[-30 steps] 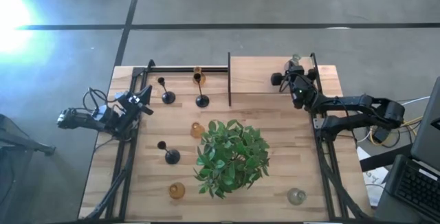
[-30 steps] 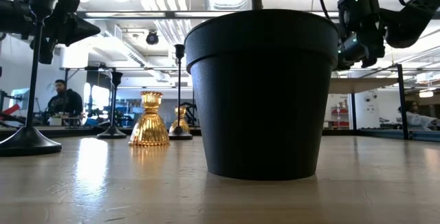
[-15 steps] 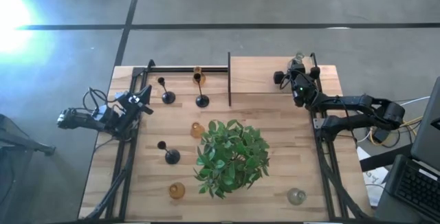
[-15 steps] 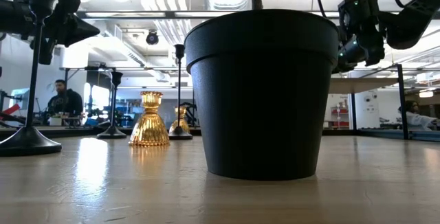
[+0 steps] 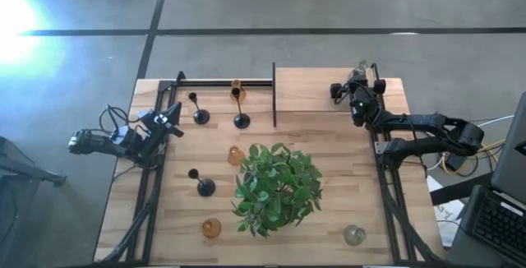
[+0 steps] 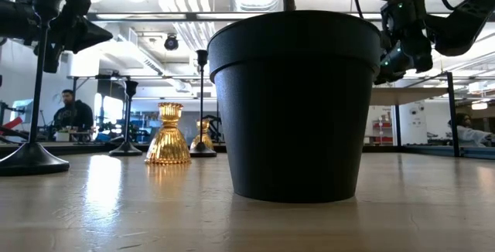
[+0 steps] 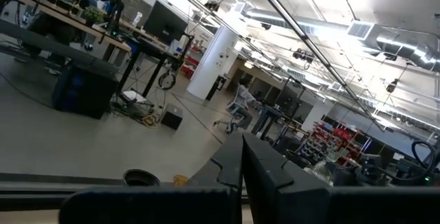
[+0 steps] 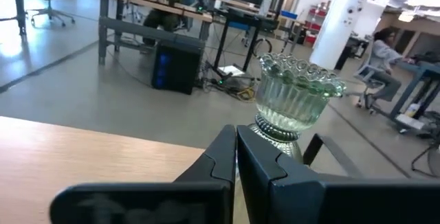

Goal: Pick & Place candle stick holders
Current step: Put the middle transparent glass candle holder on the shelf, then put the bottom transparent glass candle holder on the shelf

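While right gripper [image 8: 236, 136] fingers stay shut, empty, against clear holder [image 8: 297, 97] at upper right, we nudge it toward the back of raised platform [image 5: 316, 87]. Left gripper [image 7: 242, 145]: fingers closed, empty.

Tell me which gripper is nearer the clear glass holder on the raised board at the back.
Right. The right gripper is over the raised board, right at the clear glass holder. The left gripper waits at the table's left edge, far across from it.
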